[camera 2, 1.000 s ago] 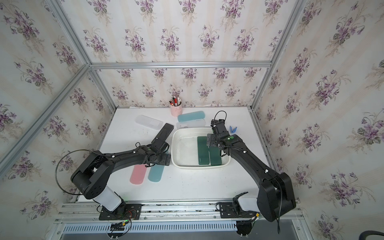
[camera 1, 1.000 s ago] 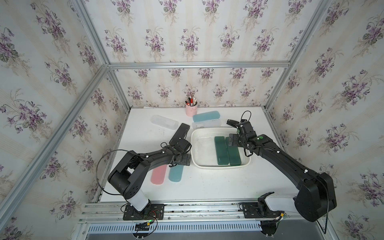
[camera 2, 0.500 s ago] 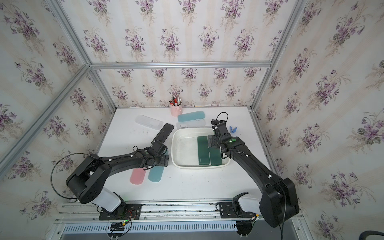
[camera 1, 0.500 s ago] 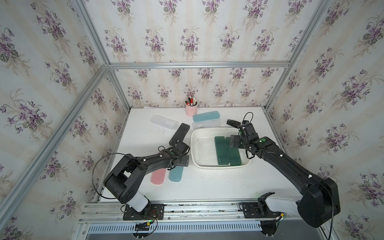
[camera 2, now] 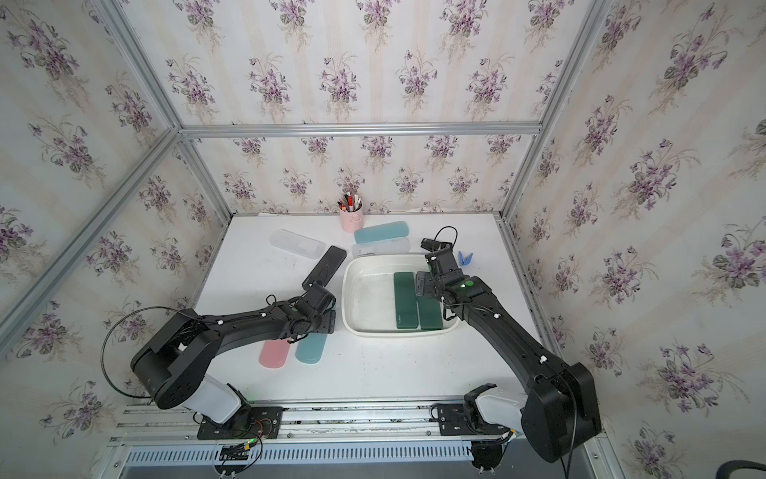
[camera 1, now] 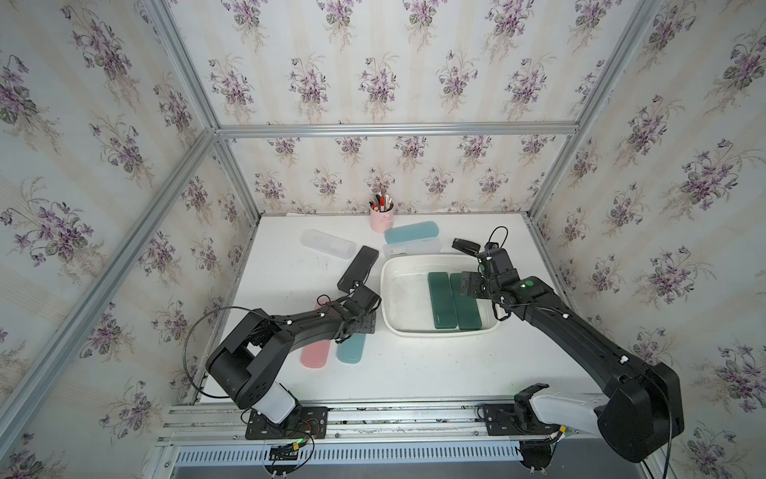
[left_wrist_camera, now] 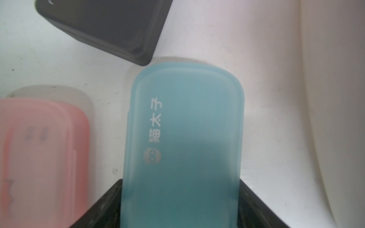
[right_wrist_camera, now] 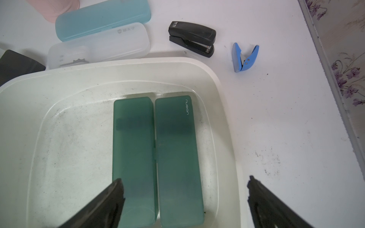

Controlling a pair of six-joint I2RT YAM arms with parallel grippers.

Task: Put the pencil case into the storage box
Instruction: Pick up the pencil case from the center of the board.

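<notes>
A light blue pencil case (left_wrist_camera: 183, 138) lies on the white table just left of the storage box, also seen in both top views (camera 1: 352, 348) (camera 2: 311, 348). My left gripper (left_wrist_camera: 180, 183) is closing on its near half, one finger at each of its long sides; the arm covers that half from above (camera 1: 360, 323). The storage box (camera 1: 387, 290) (right_wrist_camera: 118, 67) is a shallow white tub holding two dark green pencil cases (right_wrist_camera: 133, 148) (right_wrist_camera: 177, 158) side by side. My right gripper (right_wrist_camera: 183, 179) (camera 1: 476, 286) hangs open above them, holding nothing.
A pink case (camera 1: 317, 352) lies beside the blue one, and a black case (camera 1: 358, 267) just beyond. Behind the box are a clear case (camera 1: 327, 244), a blue and a clear case (camera 1: 410, 232), a pink pen cup (camera 1: 381, 220), a black stapler (right_wrist_camera: 191, 38) and a blue clip (right_wrist_camera: 244, 57).
My left gripper's jaws have begun to close around the light blue pencil case. The right gripper has stayed open over the box, shifting only slightly.
</notes>
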